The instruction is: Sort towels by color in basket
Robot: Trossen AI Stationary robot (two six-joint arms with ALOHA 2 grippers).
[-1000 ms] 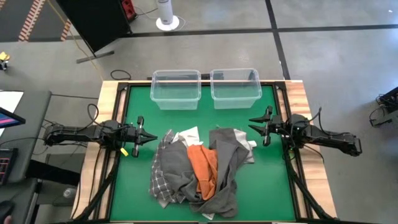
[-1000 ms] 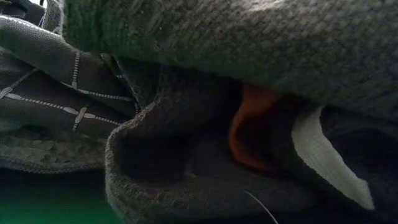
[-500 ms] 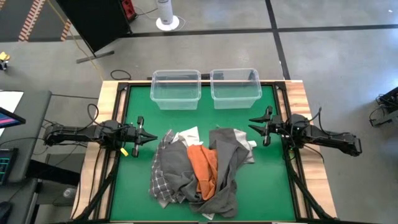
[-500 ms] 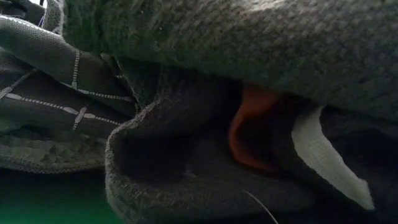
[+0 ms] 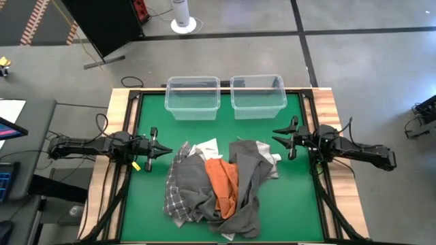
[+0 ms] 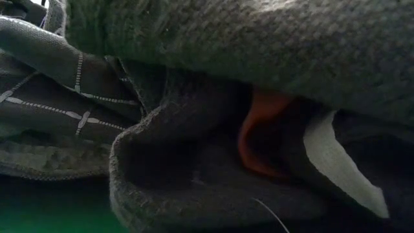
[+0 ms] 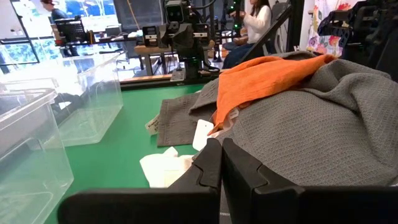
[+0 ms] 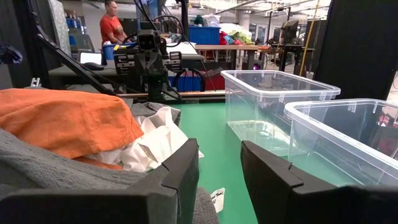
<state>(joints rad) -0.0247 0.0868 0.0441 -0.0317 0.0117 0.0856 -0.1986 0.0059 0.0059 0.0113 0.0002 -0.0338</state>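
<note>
Towels [image 5: 218, 189]: loose heap at table centre, nearer the front edge. Dark grey cloth [image 5: 245, 197] drapes over the right side, orange one [image 5: 222, 184] in the middle, checked piece [image 5: 176, 197] at left, white bits [image 5: 204, 148] at the far side. Two clear bins [image 5: 193, 96] [image 5: 257, 94] stand side by side at the far edge, nothing visible inside. Left gripper [image 5: 165, 150] at heap's left, fingers closed, holding nothing. Right gripper [image 5: 277, 137] at heap's right, fingers partly apart, empty.
</note>
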